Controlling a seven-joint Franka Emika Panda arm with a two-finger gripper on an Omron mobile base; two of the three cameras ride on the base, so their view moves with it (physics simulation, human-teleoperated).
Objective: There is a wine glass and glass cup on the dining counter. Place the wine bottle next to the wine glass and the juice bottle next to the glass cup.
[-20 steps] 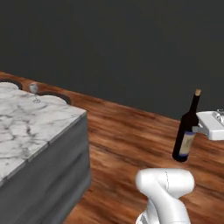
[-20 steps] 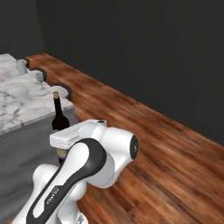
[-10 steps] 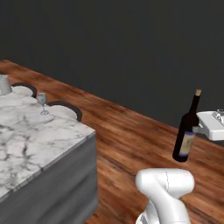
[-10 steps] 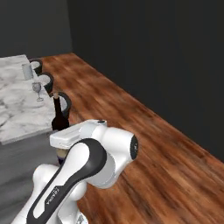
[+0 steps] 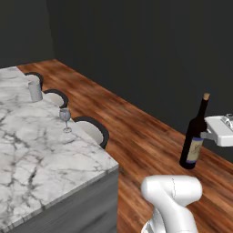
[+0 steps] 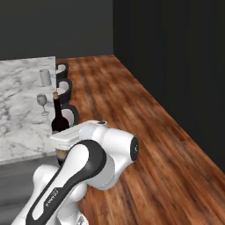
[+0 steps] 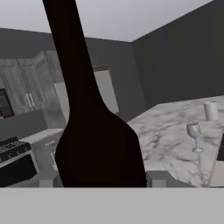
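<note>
Holding the wine bottle point(image 5: 195, 135) upright above the wood floor point(image 5: 136, 132), the claw point(image 5: 207, 135) is closed on its body. The pale label carries no legible text. On the counter point(image 5: 41, 150), the wine glass point(image 5: 65, 119) stands at 5 o'clock of the glass cup point(image 5: 35, 91), well apart.

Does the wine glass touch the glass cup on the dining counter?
Apart. In the left base view, bare marble lies between the wine glass and the glass cup.

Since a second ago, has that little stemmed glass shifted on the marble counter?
No. The wine glass stands at the same stool-side edge of the dining counter, apart from the glass cup; the camera moved, not the glass.
</note>
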